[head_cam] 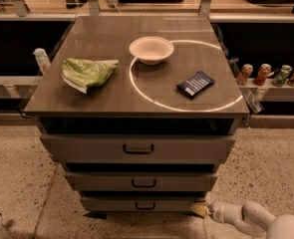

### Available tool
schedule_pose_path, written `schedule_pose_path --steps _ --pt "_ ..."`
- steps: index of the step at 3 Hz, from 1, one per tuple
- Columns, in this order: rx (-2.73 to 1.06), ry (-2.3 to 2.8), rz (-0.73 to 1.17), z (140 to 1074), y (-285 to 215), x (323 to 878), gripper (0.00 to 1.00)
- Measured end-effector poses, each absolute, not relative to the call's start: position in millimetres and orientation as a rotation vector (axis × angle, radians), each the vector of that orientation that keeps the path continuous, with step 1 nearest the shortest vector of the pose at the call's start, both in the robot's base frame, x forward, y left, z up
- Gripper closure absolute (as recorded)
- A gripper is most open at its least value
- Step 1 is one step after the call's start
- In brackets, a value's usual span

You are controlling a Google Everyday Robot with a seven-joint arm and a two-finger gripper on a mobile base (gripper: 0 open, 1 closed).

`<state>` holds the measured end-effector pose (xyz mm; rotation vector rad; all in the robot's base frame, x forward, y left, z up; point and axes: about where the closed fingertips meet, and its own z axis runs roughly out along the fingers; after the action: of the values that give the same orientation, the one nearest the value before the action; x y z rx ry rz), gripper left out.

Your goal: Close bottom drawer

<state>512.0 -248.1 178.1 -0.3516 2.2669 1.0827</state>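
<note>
Bottom drawer [111, 203] sat lowest in the cabinet [136, 91], apparently nearly shut. Risk: my gripper [201, 210] was at the drawer's far right corner, so an off-centre push could skew it on its runners, or I could slip past the cabinet's side. My arm lay low near the floor, reaching in from the lower right. Couldn't tell whether the gripper was open or closed. Saw nothing held.

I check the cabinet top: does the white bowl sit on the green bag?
No, the white bowl stands apart from the green bag; the pincer is low beside the bottom drawer's right end.
</note>
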Motion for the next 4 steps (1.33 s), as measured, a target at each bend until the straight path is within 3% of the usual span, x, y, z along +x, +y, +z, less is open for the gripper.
schedule_pose_path --steps 2,4 --pt "-0.187 2.337 1.066 188 -296 484 1.0" --pt "-0.179 2.338 1.068 188 -298 481 0.57"
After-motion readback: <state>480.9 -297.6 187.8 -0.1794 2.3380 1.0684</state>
